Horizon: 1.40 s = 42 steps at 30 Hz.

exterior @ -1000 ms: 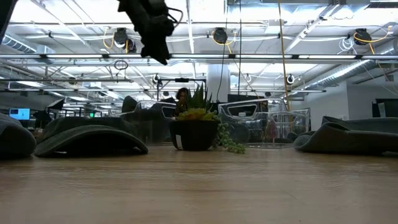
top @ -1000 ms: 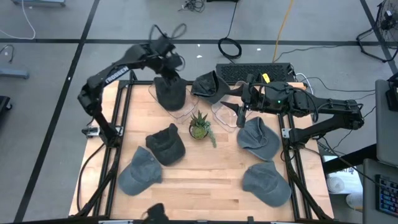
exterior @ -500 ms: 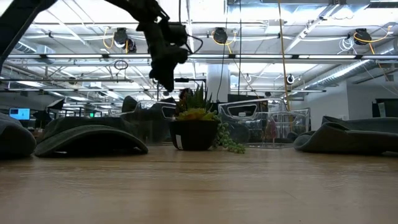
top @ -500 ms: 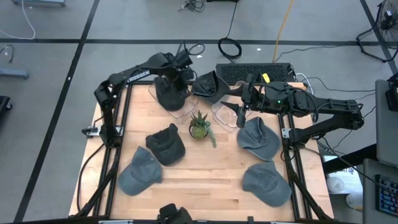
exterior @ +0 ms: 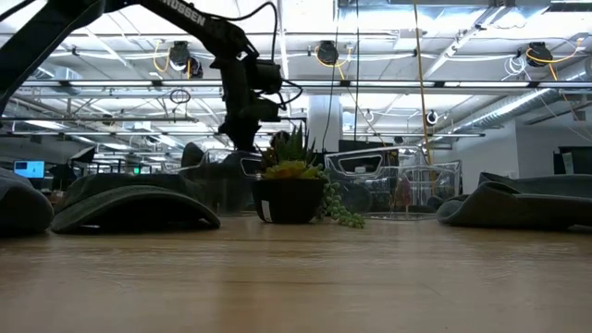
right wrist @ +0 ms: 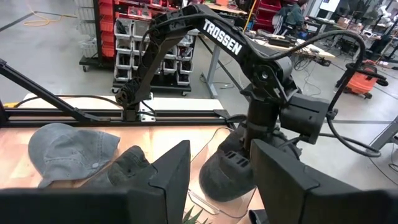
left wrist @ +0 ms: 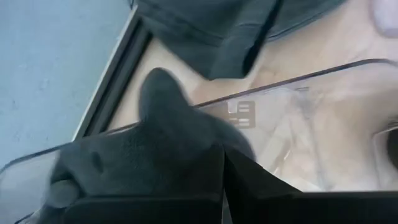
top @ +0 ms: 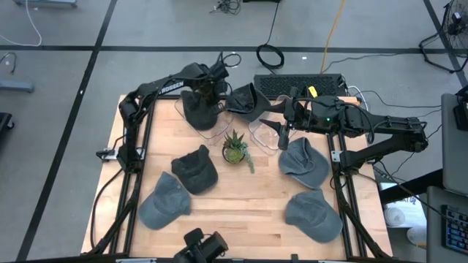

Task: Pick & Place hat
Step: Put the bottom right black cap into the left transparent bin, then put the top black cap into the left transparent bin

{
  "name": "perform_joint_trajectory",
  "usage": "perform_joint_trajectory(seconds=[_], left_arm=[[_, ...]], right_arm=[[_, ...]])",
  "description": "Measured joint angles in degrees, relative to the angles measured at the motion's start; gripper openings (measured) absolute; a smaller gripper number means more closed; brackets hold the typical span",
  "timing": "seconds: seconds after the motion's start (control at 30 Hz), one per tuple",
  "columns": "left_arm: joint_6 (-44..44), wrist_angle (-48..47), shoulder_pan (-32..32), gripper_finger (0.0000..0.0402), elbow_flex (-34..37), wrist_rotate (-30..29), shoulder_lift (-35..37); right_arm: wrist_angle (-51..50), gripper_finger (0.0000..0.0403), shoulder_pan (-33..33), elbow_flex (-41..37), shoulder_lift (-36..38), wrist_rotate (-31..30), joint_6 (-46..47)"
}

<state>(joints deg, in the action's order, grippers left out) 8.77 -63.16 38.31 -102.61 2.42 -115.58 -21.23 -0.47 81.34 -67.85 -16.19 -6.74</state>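
A dark hat sits in a clear bin at the back left of the table. My left gripper reaches down onto it from the left arm, which is stretched across the back edge. In the left wrist view the gripper is shut, with the hat's dark fabric bunched against its fingers. The low view shows this gripper down at the bin's rim. My right gripper waits open beside a second clear bin, nothing between its fingers.
A potted plant stands mid-table. Other hats lie around: a dark one at the back, a dark one left of centre, and grey ones at the front left, right and front right. A keyboard lies behind.
My left arm came down from high above the bin onto the dark hat, and its gripper closed. The right arm stayed still.
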Motion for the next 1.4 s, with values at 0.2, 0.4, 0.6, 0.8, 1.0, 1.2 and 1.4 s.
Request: perform_joint_trajectory(seconds=[0.2, 0.4, 0.6, 0.8, 1.0, 1.2, 1.4], left_arm=[[-3.52, -1.01, 1.96, 0.0002, 0.72, -2.04, -1.09], [-5.7, -4.63, 2.47, 0.0002, 1.9, -8.34, -1.1], [-8.06, -7.67, 3.57, 0.0001, 1.92, -11.0, -1.1], [-8.06, -7.24, 2.93, 0.0012, 1.95, -10.63, 0.19], [-4.32, -6.43, 0.59, 0.0011, 1.95, -7.71, 4.6], [-1.33, -2.64, -1.24, 0.0008, 1.95, -3.92, 10.29], [-0.51, 0.16, -2.54, 0.0005, 1.95, -1.31, 15.66]], right_arm=[[0.03, 0.0155, 0.0, 0.0, 0.0, 0.0, -0.38], [0.31, 0.0155, 0.0, 0.0, 0.0, 0.0, -0.42], [1.15, 0.0155, 0.0, 0.0, 0.0, 0.0, -0.42], [1.55, 0.0155, 0.0, 0.0, 0.0, 0.0, -1.29], [1.78, 0.0155, 0.0, 0.0, 0.0, 0.0, -1.9], [1.75, 0.0155, -0.02, -0.02, 0.0, 0.0, -1.9], [1.75, 0.0155, -0.02, -0.02, 0.0, -0.02, -1.9]])
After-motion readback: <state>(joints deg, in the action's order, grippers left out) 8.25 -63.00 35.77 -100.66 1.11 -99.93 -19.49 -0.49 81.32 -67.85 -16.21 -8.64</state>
